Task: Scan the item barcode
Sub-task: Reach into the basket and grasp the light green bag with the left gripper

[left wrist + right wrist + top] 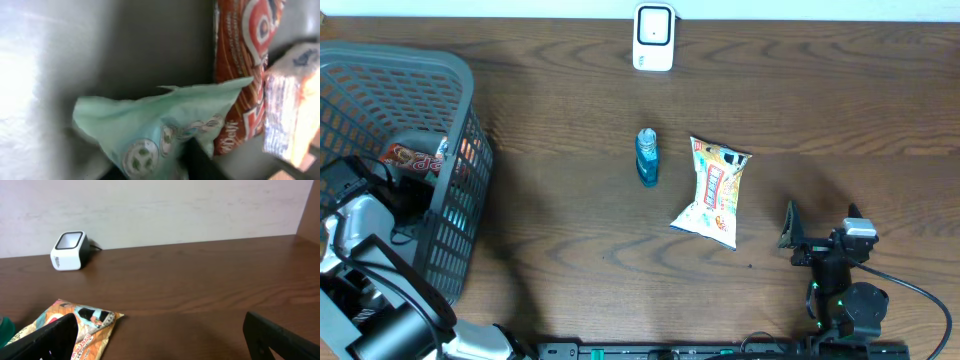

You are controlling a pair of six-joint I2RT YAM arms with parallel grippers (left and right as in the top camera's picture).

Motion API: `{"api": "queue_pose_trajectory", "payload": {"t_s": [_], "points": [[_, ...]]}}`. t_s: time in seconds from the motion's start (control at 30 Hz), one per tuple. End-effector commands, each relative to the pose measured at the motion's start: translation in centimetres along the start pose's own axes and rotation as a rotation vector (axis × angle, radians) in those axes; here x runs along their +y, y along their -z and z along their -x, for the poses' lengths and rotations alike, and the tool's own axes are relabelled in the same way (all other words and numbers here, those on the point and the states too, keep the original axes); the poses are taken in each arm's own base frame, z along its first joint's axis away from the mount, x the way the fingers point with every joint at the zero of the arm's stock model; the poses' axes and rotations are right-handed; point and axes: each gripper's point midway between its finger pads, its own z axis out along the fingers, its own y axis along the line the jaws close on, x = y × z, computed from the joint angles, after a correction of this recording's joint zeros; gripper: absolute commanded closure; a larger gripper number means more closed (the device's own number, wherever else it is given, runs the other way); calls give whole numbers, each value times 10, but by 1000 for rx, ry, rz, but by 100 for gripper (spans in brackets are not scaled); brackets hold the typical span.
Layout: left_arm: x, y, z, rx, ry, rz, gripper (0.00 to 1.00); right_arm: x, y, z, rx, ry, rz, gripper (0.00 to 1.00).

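In the left-edge basket (420,70), left tool (157,170) touched a green packet (150,125) meant for scanning, grip unclear; right tool (160,342) gaped empty.

On the brown wooden table (570,220), the white box-shaped barcode scanner (653,37) sits at twelve o'clock, by the far edge. The small blue plastic bottle (647,157) is near the centre, with the yellow printed snack packet (713,192) just beside it at four o'clock. The grey plastic lattice basket (460,210) stands at nine o'clock. In it, a mint-green foil pouch (150,130) partly overlaps an orange-red snack packet (240,65).
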Motion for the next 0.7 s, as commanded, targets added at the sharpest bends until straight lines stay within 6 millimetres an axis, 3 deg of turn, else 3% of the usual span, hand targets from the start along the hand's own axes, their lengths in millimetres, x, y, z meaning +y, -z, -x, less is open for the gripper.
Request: {"api": "queue_pose_trajectory", "payload": {"t_s": [0.0, 0.13, 0.27, 0.47, 0.67], "points": [[59, -37, -59, 203, 56, 180, 92, -1, 0, -1, 1, 5, -4, 1], [44, -21, -45, 157, 15, 152, 93, -1, 0, -1, 1, 5, -4, 1], [14, 22, -19, 52, -16, 103, 93, -1, 0, -1, 1, 5, -4, 1], [-29, 118, 15, -197, -50, -17, 93, -1, 0, -1, 1, 5, -4, 1], [-44, 205, 17, -438, 7, -138, 93, -1, 0, -1, 1, 5, -4, 1]]}}
